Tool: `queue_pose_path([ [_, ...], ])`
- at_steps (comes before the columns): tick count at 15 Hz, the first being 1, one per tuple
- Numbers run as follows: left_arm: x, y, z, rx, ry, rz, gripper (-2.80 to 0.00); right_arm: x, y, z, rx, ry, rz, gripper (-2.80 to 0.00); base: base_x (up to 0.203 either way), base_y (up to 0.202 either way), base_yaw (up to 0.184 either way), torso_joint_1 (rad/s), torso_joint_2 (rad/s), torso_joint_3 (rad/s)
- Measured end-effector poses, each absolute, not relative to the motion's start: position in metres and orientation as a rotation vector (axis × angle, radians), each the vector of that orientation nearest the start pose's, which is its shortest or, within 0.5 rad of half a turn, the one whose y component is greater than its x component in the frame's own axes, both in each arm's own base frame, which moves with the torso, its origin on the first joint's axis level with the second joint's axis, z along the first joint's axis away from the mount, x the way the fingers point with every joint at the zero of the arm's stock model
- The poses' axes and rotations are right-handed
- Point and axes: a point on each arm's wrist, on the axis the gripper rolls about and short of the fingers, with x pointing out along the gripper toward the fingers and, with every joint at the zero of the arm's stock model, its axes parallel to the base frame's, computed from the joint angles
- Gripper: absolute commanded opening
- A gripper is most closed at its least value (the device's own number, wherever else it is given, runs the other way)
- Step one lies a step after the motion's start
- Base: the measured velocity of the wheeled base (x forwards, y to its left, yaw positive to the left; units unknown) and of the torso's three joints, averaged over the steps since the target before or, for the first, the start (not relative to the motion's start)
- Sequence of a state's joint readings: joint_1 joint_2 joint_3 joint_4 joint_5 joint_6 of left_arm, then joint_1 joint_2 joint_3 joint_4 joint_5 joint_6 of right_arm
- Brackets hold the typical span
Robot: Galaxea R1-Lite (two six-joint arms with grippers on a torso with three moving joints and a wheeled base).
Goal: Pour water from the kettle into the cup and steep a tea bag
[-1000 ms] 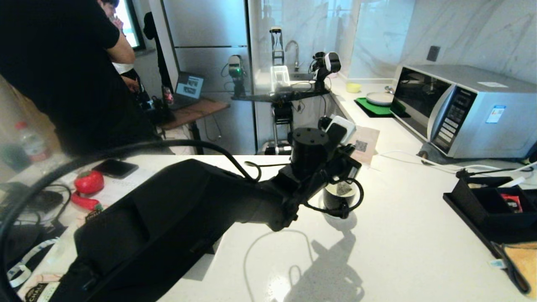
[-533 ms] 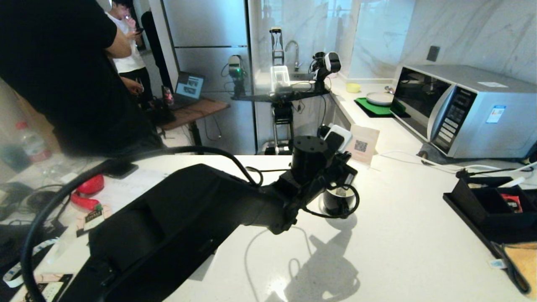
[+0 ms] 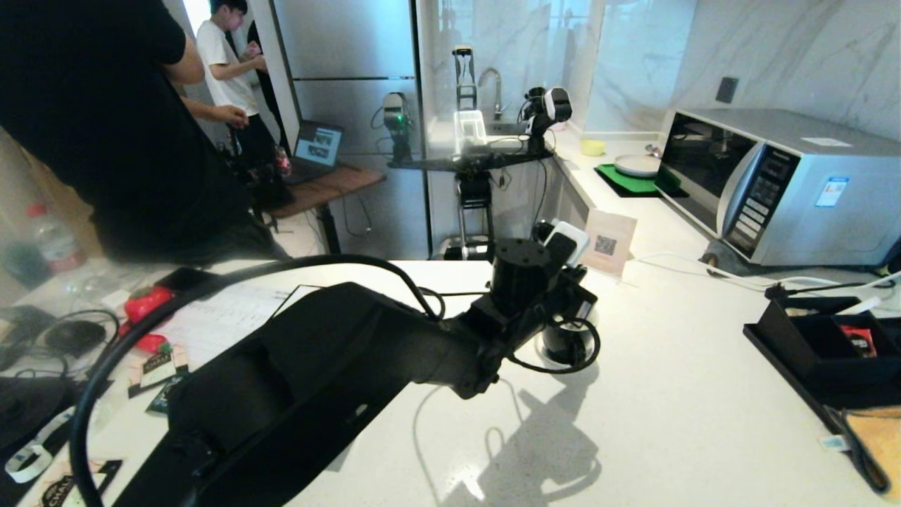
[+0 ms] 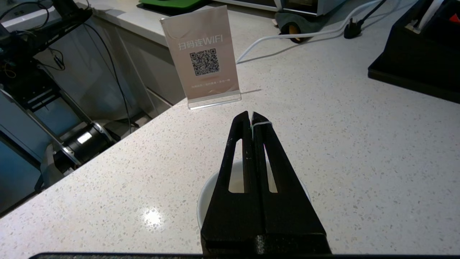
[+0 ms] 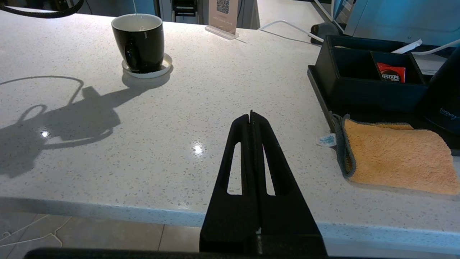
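The cup (image 5: 140,41), glossy black with a white inside, stands on a small white saucer (image 5: 162,68) on the white counter. My left gripper (image 4: 251,115) hangs right over the cup (image 4: 212,190), shut on the tea bag's thin white string (image 4: 262,124), which loops over one finger. That string (image 5: 134,5) runs straight down into the cup. The bag itself is hidden, and I cannot make out water. In the head view my left wrist (image 3: 524,271) covers most of the cup (image 3: 563,343). The black kettle (image 5: 444,97) stands at the right. My right gripper (image 5: 251,114) is shut and empty at the counter's front edge.
A QR-code sign (image 4: 206,61) stands just beyond the cup. A black organiser tray (image 5: 359,72) with a red sachet and an orange cloth (image 5: 391,158) lie at the right, and a microwave (image 3: 774,183) behind. People (image 3: 105,141) stand at the left, near flat sachets (image 3: 158,366) and cables.
My left wrist has come down a little over the cup and now covers more of it. The people at the back left have shifted. The right arm has not moved.
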State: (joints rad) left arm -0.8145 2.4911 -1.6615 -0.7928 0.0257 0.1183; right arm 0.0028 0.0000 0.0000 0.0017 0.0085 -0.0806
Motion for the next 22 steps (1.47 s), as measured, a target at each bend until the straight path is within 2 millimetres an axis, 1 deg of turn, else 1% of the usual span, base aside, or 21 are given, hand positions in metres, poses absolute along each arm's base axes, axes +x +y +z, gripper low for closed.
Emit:
queue_pose_path([
  [2, 0.354, -0.374, 0.103, 0.124, -0.018, -0.789, -2.80, -0.023, 0.000, 0.075, -0.081, 0.001, 0.012, -2.80, 0.000, 0.000, 0.000, 0.000, 0.00, 0.000],
  [4, 0.353, -0.373, 0.110, 0.119, -0.033, -0.787, -2.80, -0.023, 0.000, 0.075, -0.081, 0.001, 0.012, -2.80, 0.000, 0.000, 0.000, 0.000, 0.00, 0.000],
  [11, 0.343, -0.367, 0.152, 0.093, -0.105, -0.782, -2.80, -0.023, 0.000, 0.075, -0.081, 0.001, 0.012, -2.80, 0.000, 0.000, 0.000, 0.000, 0.00, 0.000],
  [13, 0.342, -0.366, 0.157, 0.092, -0.114, -0.781, -2.80, -0.023, 0.000, 0.075, -0.080, 0.001, 0.012, -2.80, 0.000, 0.000, 0.000, 0.000, 0.00, 0.000],
  [17, 0.342, -0.365, 0.154, 0.111, -0.118, -0.779, -2.80, -0.023, 0.000, 0.075, -0.080, 0.001, 0.012, -2.80, 0.000, 0.000, 0.000, 0.000, 0.00, 0.000],
  [19, 0.343, -0.366, 0.148, 0.117, -0.105, -0.779, -2.80, -0.023, 0.000, 0.075, -0.080, 0.001, 0.012, -2.80, 0.000, 0.000, 0.000, 0.000, 0.00, 0.000],
  [22, 0.345, -0.366, 0.132, 0.134, -0.069, -0.779, -2.80, -0.023, 0.000, 0.075, -0.081, 0.001, 0.012, -2.80, 0.000, 0.000, 0.000, 0.000, 0.00, 0.000],
])
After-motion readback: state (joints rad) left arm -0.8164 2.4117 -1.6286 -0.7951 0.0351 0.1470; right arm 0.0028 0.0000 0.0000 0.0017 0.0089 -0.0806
